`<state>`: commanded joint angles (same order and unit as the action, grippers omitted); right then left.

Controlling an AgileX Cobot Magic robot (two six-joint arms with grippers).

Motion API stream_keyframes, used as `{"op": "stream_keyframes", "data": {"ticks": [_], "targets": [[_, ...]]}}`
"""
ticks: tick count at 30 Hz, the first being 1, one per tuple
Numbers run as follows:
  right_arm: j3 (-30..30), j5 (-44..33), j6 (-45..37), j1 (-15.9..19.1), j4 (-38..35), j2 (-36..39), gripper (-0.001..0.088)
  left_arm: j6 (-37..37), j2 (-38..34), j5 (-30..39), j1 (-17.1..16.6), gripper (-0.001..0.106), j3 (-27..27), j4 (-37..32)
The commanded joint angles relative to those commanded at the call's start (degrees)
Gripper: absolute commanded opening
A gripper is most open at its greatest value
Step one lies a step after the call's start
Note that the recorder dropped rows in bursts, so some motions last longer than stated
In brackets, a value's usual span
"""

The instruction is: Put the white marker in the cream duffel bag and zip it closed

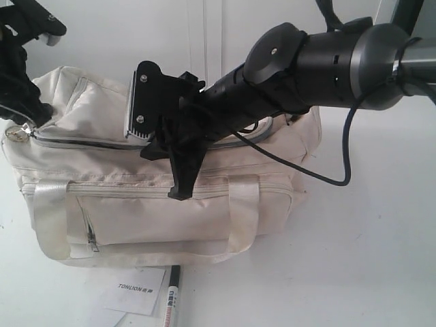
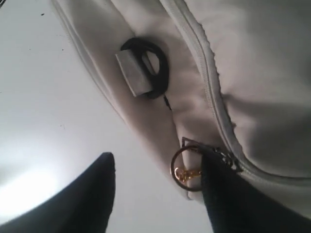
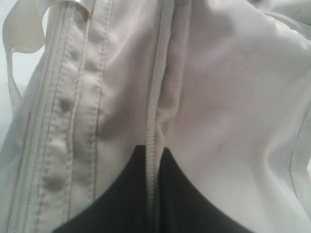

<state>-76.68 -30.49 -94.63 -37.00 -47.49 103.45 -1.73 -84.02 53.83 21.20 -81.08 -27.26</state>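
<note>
Cream fabric first: the cream duffel bag [image 1: 157,218] stands unpacked. The right gripper [image 3: 153,148] pinches its top zip seam, and the left gripper [image 2: 158,155] gapes by the gold ring-pull [image 2: 187,174]. The white marker [image 1: 171,300] lies outside, in front of the bag, so packing and zipping remain.

Black right arm [image 1: 272,85] with a grey joint housing [image 1: 375,61], silver screws [image 1: 274,50] and a looping black cable [image 1: 345,163].

Exterior frontal; wrists close on bag [image 1: 157,218]
</note>
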Motion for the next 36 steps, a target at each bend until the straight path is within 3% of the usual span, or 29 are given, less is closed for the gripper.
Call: {"op": "stream_keyframes", "data": {"ticks": [9,18,25,36], "targets": [[0.0,1.5,0.0,0.0,-0.2,0.0,0.0034,3.9,8.5,4.0,0.1,0.061,1.3,17.9],[0.0,1.4,2.5,0.0,-0.2,-0.9,0.0327,-0.8,17.3,0.7,0.1,0.061,12.0,15.2],[0.0,1.5,2.5,0.0,-0.2,-3.6,0.0334,-9.1,23.9,-1.8,0.1,0.061,20.9,15.1],[0.0,2.6,2.4,0.0,-0.2,-2.3,0.0334,-24.3,31.9,-5.9,0.1,0.061,30.1,14.8]]}}
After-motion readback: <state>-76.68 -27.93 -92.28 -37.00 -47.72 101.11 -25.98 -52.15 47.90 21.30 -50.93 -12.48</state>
